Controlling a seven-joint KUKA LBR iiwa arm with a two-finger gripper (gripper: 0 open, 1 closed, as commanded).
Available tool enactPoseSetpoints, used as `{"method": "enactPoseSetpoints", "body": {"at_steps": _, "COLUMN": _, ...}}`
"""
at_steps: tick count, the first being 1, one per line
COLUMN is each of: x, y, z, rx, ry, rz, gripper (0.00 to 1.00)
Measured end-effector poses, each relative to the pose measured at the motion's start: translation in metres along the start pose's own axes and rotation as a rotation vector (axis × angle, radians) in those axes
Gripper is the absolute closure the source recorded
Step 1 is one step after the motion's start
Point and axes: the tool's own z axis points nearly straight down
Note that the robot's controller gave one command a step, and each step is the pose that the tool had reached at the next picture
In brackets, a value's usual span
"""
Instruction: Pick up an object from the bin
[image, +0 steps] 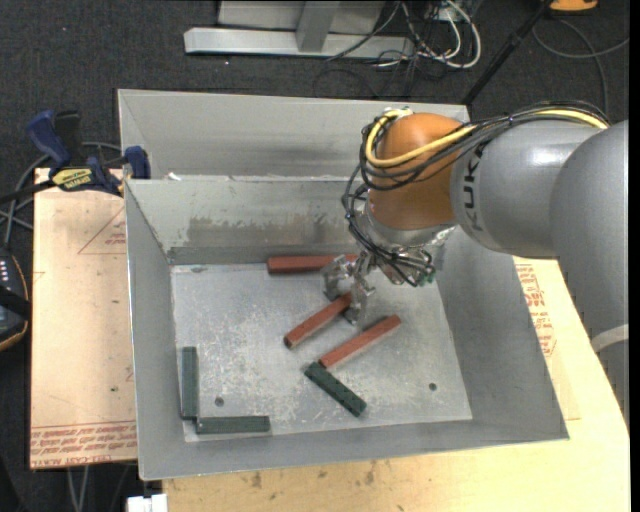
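My gripper (350, 290) hangs low in the middle of the bin, under the orange wrist cover. It is right over the upper right end of a red-brown bar (312, 326) that lies slanted on the bin floor. A second red-brown bar (360, 341) lies just to the right of it, nearly parallel. A third red-brown bar (298, 264) rests against the back wall, left of the gripper. A dark green bar (336, 388) lies in front of the two slanted red ones.
Two more dark green bars sit in the front left corner, one (188, 382) along the left wall and one (233, 425) along the front wall. The arm reaches in from the right above the bin's right side.
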Motion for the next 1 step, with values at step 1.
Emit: {"method": "enactPoseSetpoints", "body": {"at_steps": 1, "x": 0.0372, "y": 0.0205, "z": -0.153, "rx": 0.004, "ry": -0.003, "rz": -0.238, "gripper": 1.0}}
